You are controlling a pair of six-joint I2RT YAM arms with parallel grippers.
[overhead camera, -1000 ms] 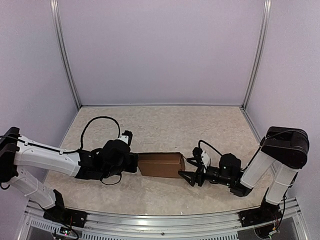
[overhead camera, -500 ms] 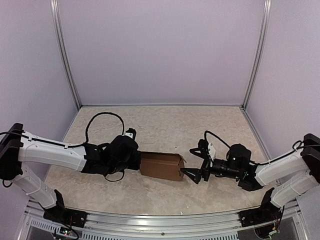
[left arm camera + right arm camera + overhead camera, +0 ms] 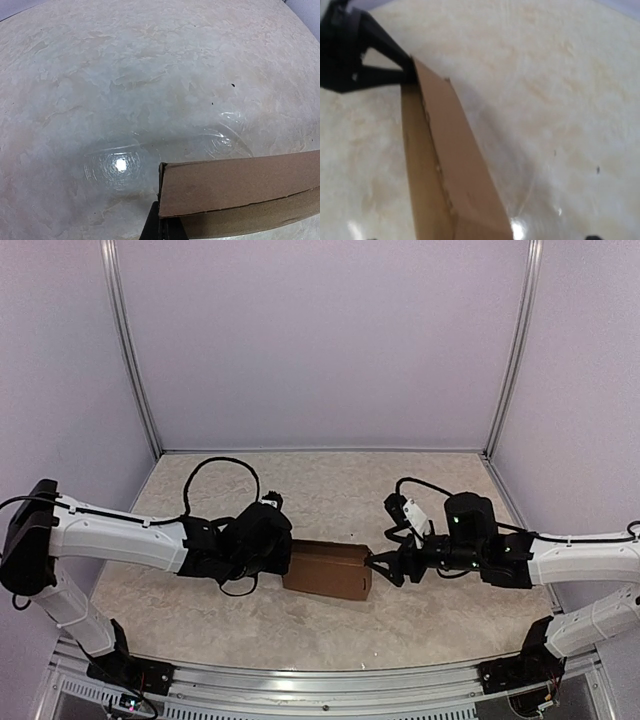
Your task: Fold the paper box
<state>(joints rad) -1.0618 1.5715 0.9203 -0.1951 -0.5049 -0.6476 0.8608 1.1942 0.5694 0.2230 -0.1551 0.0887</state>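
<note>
The paper box [image 3: 328,571] lies open on the table [image 3: 330,490], between my two claws. My left claw [image 3: 286,560] is pinched fully closed, its tips against the box's left end; the wrist view shows them dark under that corner, and whether they pinch any cardboard I cannot tell. My right claw [image 3: 378,566] stands spread wide at the right end, one finger [image 3: 367,60] touching the box's top edge and gripping nothing. Compared with a second ago, my left arm reaches further right, the box has slid and turned slightly, and my right arm is stretched out rather than folded.
</note>
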